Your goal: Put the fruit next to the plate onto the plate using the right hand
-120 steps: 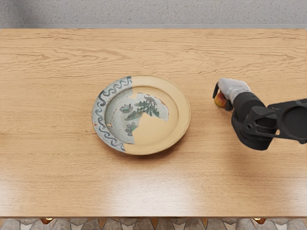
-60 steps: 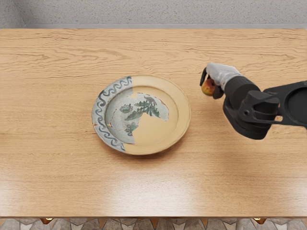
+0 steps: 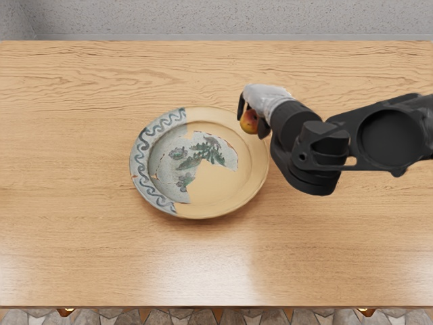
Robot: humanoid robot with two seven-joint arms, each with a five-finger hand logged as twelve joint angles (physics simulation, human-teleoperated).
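A small round yellow-and-red fruit, clasped in the curled fingers of the right hand, shows at the upper right rim of a round tan plate, which lies flat, part-covered with blue wave trim and green leaf patterns.

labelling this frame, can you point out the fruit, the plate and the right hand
fruit (image 3: pixel 249 122), head view, its visible red-yellow side
plate (image 3: pixel 145 149), head view, the blue-patterned left rim
right hand (image 3: pixel 265 99), head view, the pale back of the hand
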